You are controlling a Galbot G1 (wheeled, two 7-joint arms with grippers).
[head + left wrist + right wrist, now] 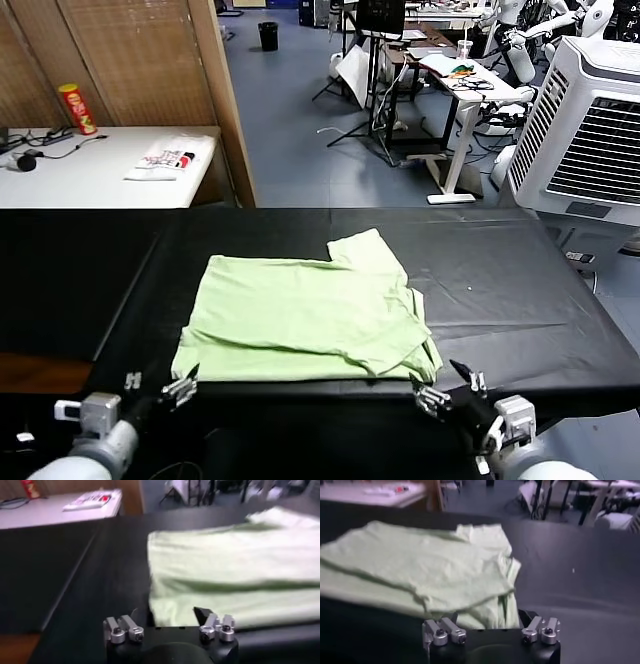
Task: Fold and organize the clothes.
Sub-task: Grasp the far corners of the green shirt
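The pale light-green short-sleeved T-shirt (305, 320) of thin soft fabric lay on the black cloth-covered table (520, 290), near its front edge and roughly central. It appeared folded over itself once: an upper layer lay across a lower one, the lower hem showed along the near edge, and 1 sleeve (365, 250) stuck out flat toward the far side. No printed patch was visible on the face turned up.

The left gripper (183, 388) hovered just off the shirt's near left corner, and the right gripper (447, 388) just off the near right corner. Both had their fingers spread wide and held nothing; the wrist views showed cloth lying free between and beyond the fingertips, not pinched.

The fabric looked light and limp, with soft wrinkles and bunched layers at the near right corner (495, 611). It would likely sag and drape when lifted, slide easily on the smooth black cover, and let stacked layers slip apart unless all were pinched together. There seemed no risk of breakage.

For a further fold, the sensible holds were probably the 2 near corners or the 2 side edges, taken low against the table so that every layer entered the jaws.

A white side table (110, 165) well behind held a red cylindrical can (77, 108) and a small white packet with red print (170, 158).
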